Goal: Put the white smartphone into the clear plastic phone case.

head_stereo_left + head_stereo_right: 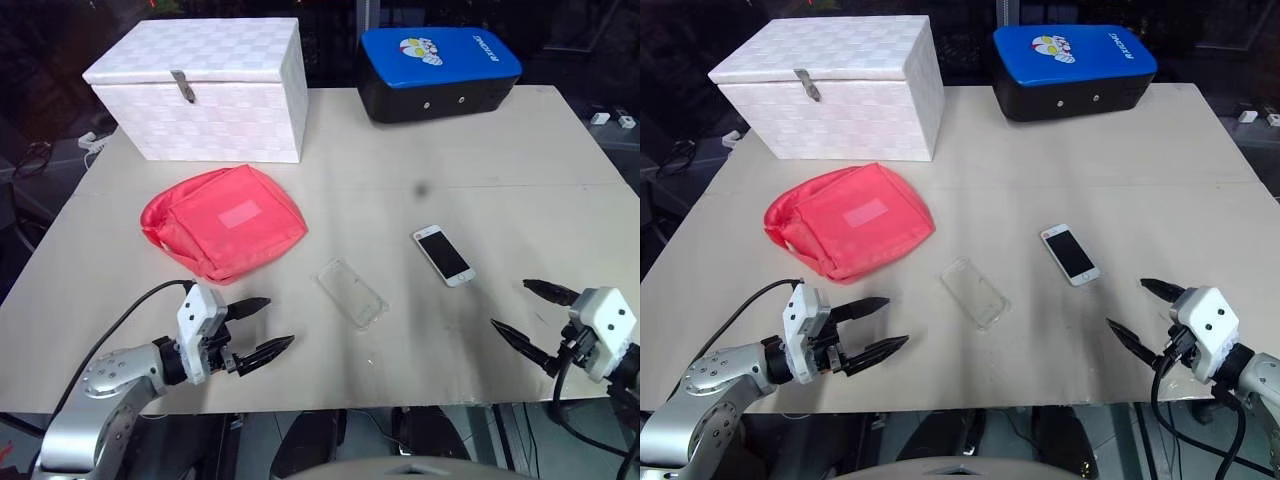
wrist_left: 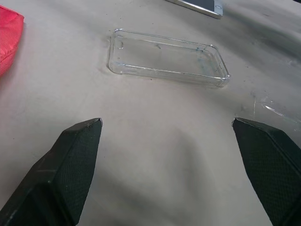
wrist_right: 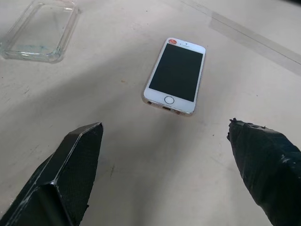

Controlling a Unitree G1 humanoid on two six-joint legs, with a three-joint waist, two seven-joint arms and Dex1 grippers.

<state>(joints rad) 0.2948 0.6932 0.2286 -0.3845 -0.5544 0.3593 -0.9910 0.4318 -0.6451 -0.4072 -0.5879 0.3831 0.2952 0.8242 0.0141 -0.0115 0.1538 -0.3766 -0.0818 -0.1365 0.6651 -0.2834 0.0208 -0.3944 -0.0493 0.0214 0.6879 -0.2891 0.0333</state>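
Nothing started yet; white smartphone [image 1: 443, 254] lies face up on the table [image 1: 520, 150], apart from the clear plastic phone case [image 1: 352, 293], on the case's right; case empty, open side up; left gripper [image 1: 262, 329] near the case, spread wide, empty; right gripper [image 1: 528, 311] near the phone, likewise wide; pick and insert both remain.

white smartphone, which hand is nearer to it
Right. The right hand hovers open just beside the white smartphone; the left hand sits across the clear plastic phone case, farther off.
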